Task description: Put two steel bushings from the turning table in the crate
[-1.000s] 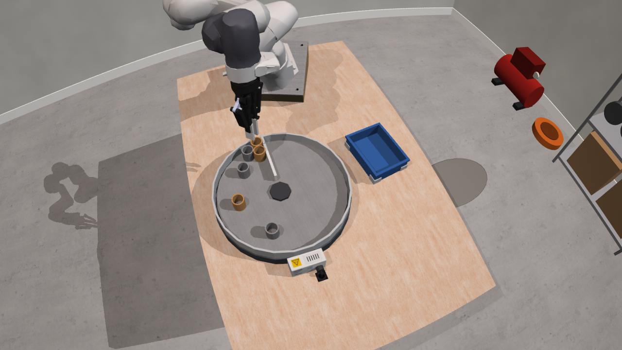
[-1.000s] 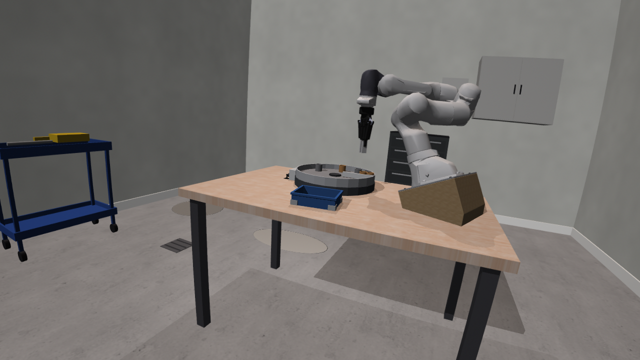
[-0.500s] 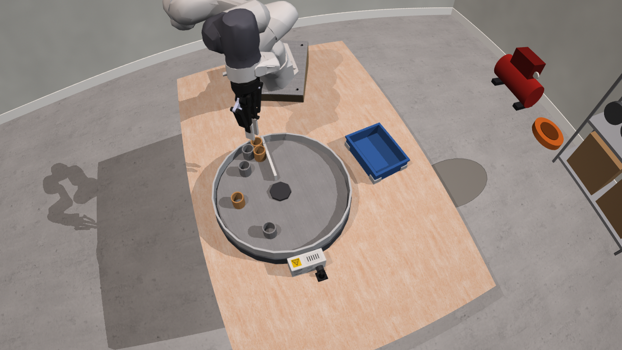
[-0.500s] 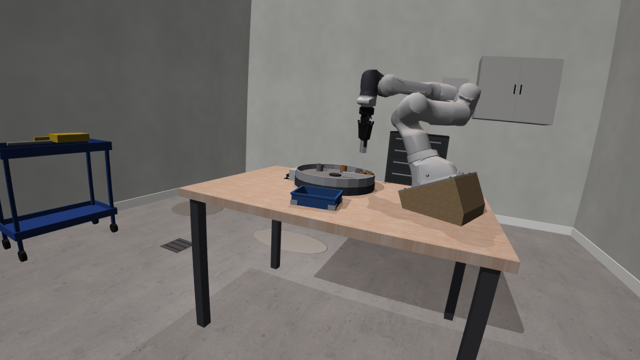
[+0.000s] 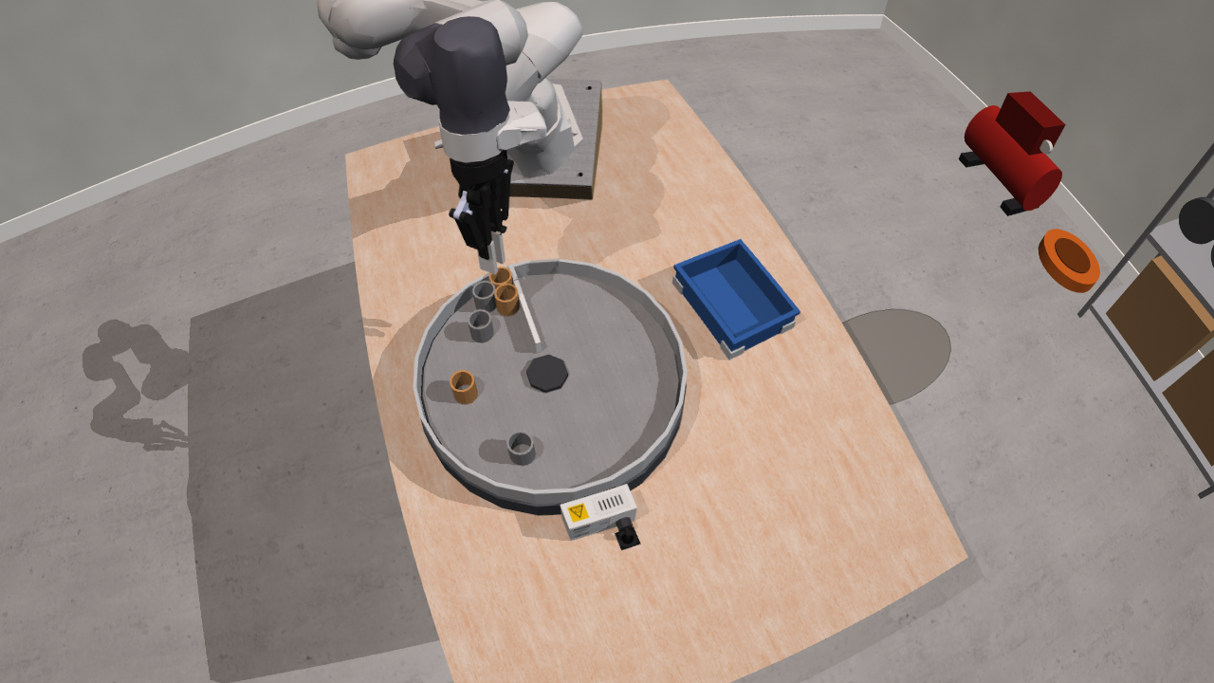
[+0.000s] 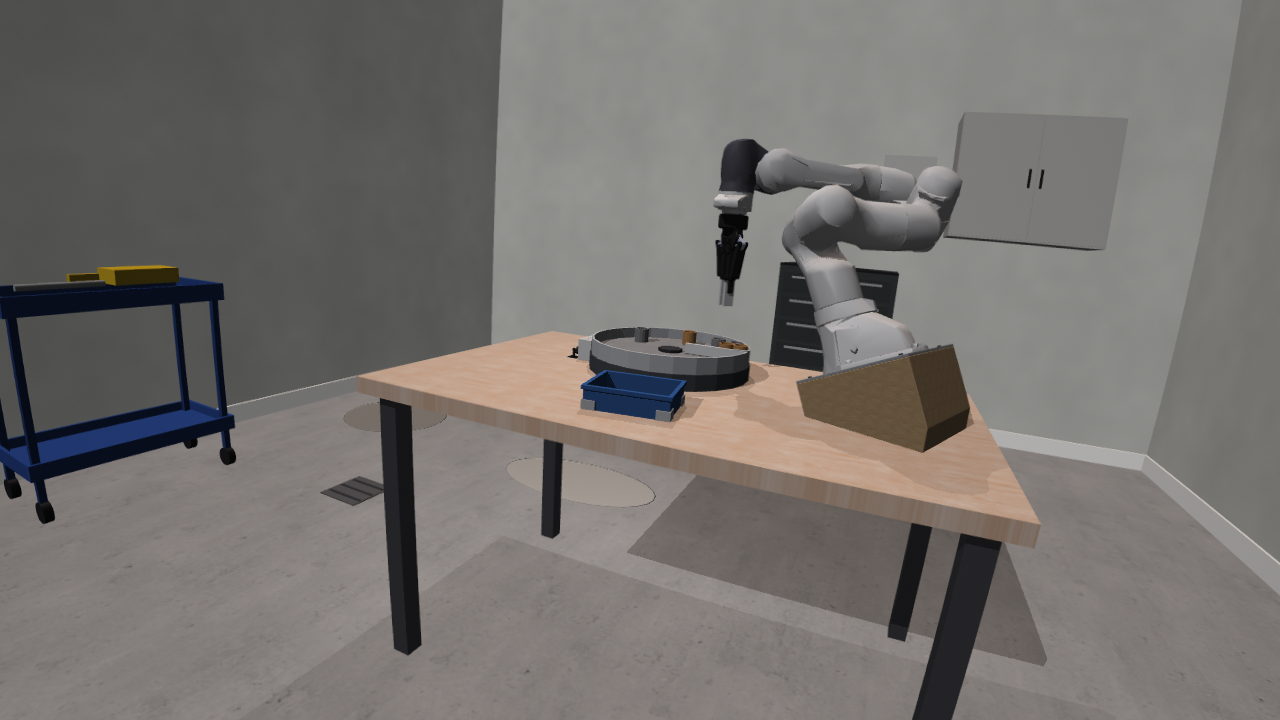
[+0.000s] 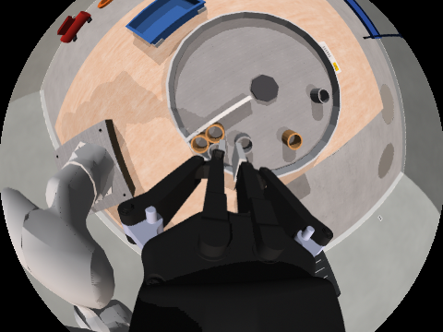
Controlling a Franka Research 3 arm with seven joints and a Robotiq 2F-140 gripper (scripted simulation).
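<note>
Top view: moderately bright; the arm's shadow falls left across the floor. Exterior view: dimmer, left wall darkest, broad shadow beneath the counter (image 5: 763,475) (image 6: 501,385) (image 7: 134,74). Wrist view: fisheye curvature, black corners, slightly jagged edges.

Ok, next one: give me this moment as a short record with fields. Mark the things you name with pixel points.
steel bushings (image 5: 522,456) (image 6: 641,334) (image 7: 316,96): three, all on the turntable (image 5: 594,398) (image 6: 666,366) (image 7: 221,55)
copper bushings (image 5: 465,396) (image 6: 689,337) (image 7: 288,139): three, also on the turntable
bunched by white bar (image 5: 526,317) (image 6: 716,350) (image 7: 221,117): two copper, one steel
crate (image 5: 729,292) (image 6: 633,402) (image 7: 166,19): blue, empty, beside the turntable
claw (image 5: 492,263) (image 6: 726,298) (image 7: 228,149): nearly closed, holding nothing, raised above the turntable's edge
task: no bushing crated yet
</note>
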